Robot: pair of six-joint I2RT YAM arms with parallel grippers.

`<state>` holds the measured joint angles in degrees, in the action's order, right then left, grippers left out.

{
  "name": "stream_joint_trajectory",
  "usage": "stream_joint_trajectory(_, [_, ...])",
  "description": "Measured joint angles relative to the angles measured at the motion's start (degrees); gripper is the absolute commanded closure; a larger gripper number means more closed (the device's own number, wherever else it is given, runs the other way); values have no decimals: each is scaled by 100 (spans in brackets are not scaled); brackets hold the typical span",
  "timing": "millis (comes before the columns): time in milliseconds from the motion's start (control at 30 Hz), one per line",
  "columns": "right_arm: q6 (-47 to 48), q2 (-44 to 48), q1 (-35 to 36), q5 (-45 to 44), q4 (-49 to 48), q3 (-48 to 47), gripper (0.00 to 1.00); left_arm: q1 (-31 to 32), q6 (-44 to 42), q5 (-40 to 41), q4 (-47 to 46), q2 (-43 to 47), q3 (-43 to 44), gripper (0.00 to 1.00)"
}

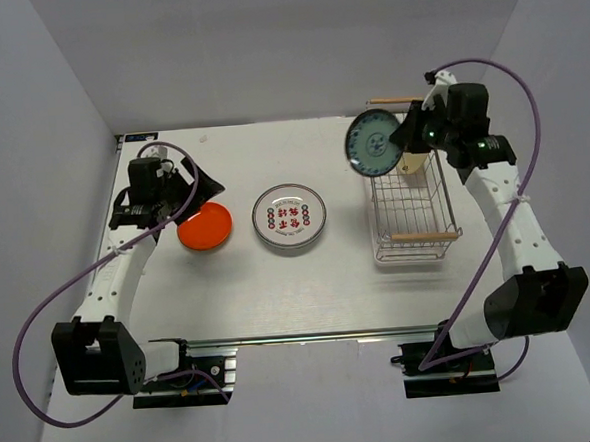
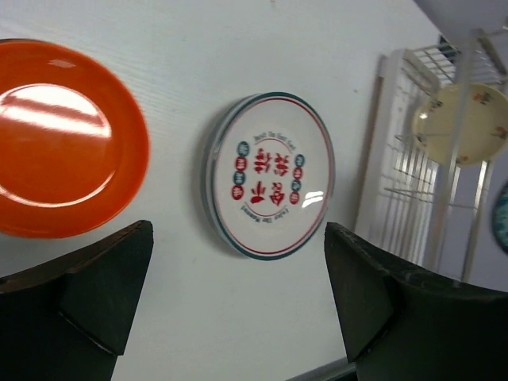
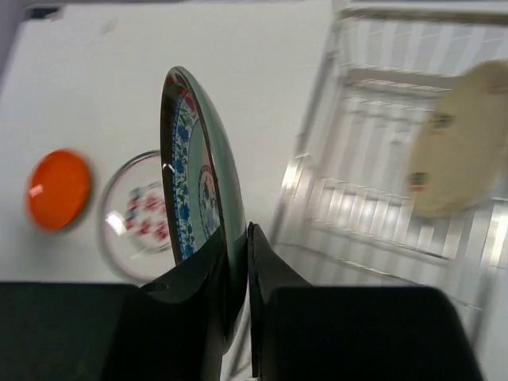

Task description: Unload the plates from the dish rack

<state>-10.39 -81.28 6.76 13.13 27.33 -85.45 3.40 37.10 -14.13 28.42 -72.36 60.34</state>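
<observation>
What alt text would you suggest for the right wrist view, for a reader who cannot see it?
The right end effector grips a blue-patterned plate on edge beside the dish rack, which holds a cream plate. An orange plate and a white red-motif plate lie on the table.

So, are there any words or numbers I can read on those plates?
Nothing can be read for sure.
Round white plate with red marks and grey rim: red characters and tiny curved lettering, too small to read.
Pale yellow round plate in the silver wire dish rack: small marks, too blurred.
Round blue-green patterned plate: no writing I can make out.
</observation>
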Motion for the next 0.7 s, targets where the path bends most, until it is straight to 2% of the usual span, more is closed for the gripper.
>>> stream_joint_trajectory(200, [-695, -385, 623, 2037, -503, 697, 100, 81, 42, -1241, -918, 26, -376, 2])
stream_joint_trajectory(400, [-1172, -962, 1316, 2846, -754, 1029, 100, 481, 7, -2124, -1648, -146, -730, 2])
stream_joint_trajectory(533, [-1360, -1283, 1622, 3298, -1084, 1029, 100, 697, -94, -2420, -1797, -313, -763, 3])
stream_joint_trajectory(633, [-1473, -1473, 1788, 3515, -1292, 1025, 100, 793, -212, -2455, -1766, -457, -763, 15])
stream_joint_trajectory(700, [-1510, -1593, 1856, 3626, -1399, 1010, 100, 835, -289, -2452, -1700, -540, -763, 32])
